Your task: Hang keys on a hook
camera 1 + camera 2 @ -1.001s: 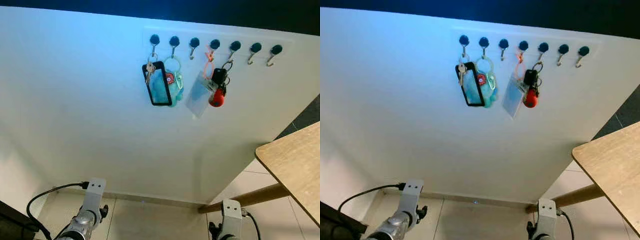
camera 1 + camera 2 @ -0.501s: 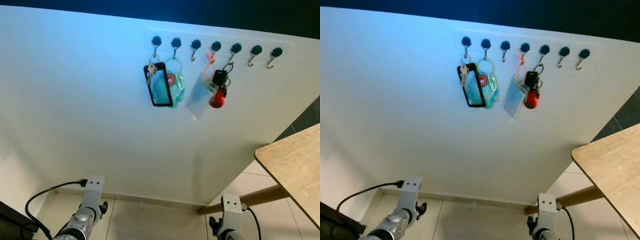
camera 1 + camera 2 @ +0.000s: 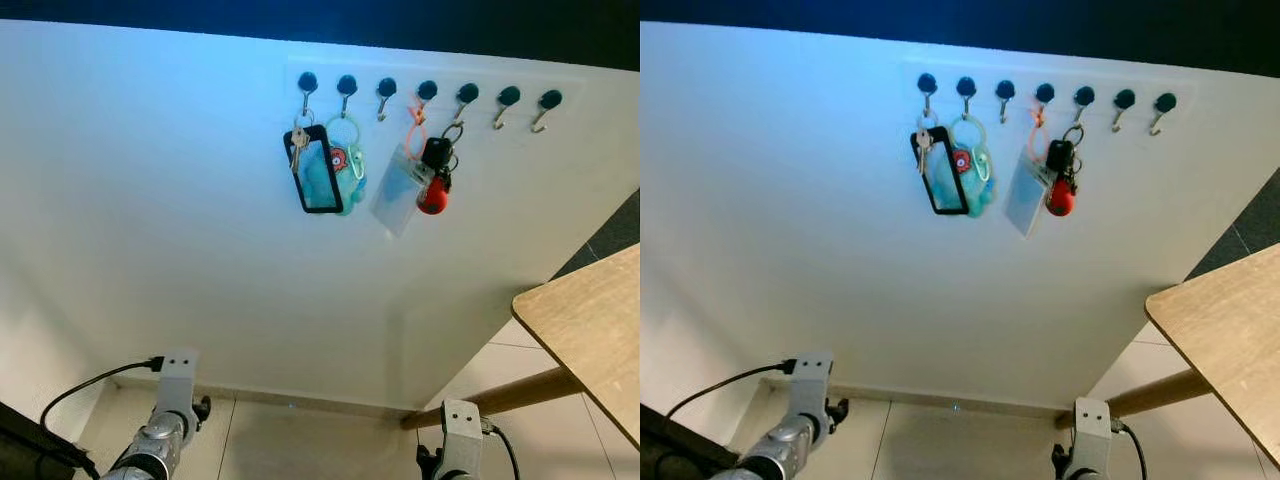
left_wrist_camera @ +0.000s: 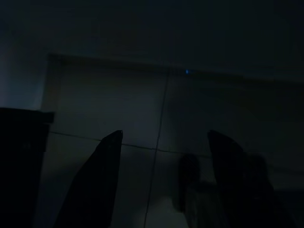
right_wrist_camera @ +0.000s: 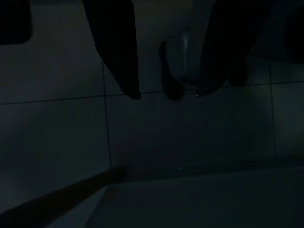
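Observation:
A row of black-knobbed hooks (image 3: 427, 92) runs along the white wall. On the leftmost hook (image 3: 307, 82) hangs a bunch of keys (image 3: 298, 140) with a black-framed tag (image 3: 316, 183). A teal plush keychain (image 3: 350, 170) takes the second hook. The fourth holds an orange loop with a clear badge holder (image 3: 398, 190). The fifth holds a black car key (image 3: 436, 152) with a red ball (image 3: 432, 196). The third hook (image 3: 385, 92) and the two rightmost hooks (image 3: 505, 100) are bare. Both arms hang low over the floor. My left gripper (image 4: 164, 137) and right gripper (image 5: 167, 94) are open and hold nothing.
A wooden table (image 3: 590, 320) juts in from the right, and its slanted leg (image 3: 500, 397) reaches the floor near the wall. A dark object (image 3: 25, 440) sits at the lower left beside my left arm (image 3: 170, 400). Pale tiled floor (image 3: 320, 440) lies below the wall.
The head view has swayed slightly. The things on the hooks hang as before, and both arms still hang low with open fingers.

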Controlling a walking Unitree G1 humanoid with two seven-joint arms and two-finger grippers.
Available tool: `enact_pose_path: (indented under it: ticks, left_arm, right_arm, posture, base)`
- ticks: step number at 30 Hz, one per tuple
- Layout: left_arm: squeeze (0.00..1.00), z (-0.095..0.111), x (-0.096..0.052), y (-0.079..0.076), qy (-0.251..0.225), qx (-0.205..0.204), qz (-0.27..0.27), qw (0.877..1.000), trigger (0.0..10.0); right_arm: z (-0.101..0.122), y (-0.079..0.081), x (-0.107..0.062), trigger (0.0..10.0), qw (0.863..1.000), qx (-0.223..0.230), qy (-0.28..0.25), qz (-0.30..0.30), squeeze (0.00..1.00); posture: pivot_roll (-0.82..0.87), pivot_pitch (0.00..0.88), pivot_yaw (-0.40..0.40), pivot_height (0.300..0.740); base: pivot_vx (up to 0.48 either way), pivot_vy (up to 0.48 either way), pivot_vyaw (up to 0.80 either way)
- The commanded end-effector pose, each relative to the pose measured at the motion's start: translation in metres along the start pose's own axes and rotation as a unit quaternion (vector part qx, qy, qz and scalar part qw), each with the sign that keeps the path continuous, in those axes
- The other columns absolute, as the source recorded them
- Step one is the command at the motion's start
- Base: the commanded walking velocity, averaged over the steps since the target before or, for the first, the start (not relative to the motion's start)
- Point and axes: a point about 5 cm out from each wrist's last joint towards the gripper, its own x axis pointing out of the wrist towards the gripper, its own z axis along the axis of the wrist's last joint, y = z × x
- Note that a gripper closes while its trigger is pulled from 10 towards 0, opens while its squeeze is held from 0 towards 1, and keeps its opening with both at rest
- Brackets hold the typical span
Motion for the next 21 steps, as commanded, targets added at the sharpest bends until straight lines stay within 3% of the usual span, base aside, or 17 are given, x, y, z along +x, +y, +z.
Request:
enact_pose_path:
  ticks: [1,5,9,12,21]
  left_arm:
    - [0.00,-0.002,0.000,0.003,0.009,0.019,-0.002,1.000,10.0]
    - [0.00,-0.005,-0.001,-0.004,0.014,0.029,-0.026,0.999,10.0]
    - [0.00,-0.007,0.000,-0.012,0.018,0.038,-0.037,0.998,10.0]
    - [0.00,-0.007,0.000,-0.016,0.023,0.034,-0.044,0.998,10.0]
    - [0.00,-0.003,0.000,-0.024,0.006,0.030,-0.055,0.998,10.0]
  right_arm:
    - [0.002,0.001,0.001,10.0,1.000,0.016,-0.003,-0.001,0.00]
    - [0.007,0.005,0.003,10.0,1.000,0.009,-0.005,0.006,0.00]
    - [0.011,0.009,0.004,10.0,0.999,0.032,-0.002,0.018,0.00]
    - [0.012,0.010,0.005,10.0,0.999,-0.016,-0.004,0.028,0.00]
    - [0.012,0.010,0.004,10.0,0.998,-0.049,-0.012,0.027,0.00]
  posture:
    - [0.06,0.000,-0.012,0.740]
    - [0.05,0.000,-0.006,0.740]
    - [0.05,0.000,-0.009,0.740]
    - [0.05,0.000,-0.007,0.740]
    - [0.04,0.013,-0.005,0.740]
  base:
    - [0.000,0.000,0.00]
    - [0.000,0.000,0.00]
    - [0.000,0.000,0.00]
    - [0.000,0.000,0.00]
    - [0.000,0.000,0.00]
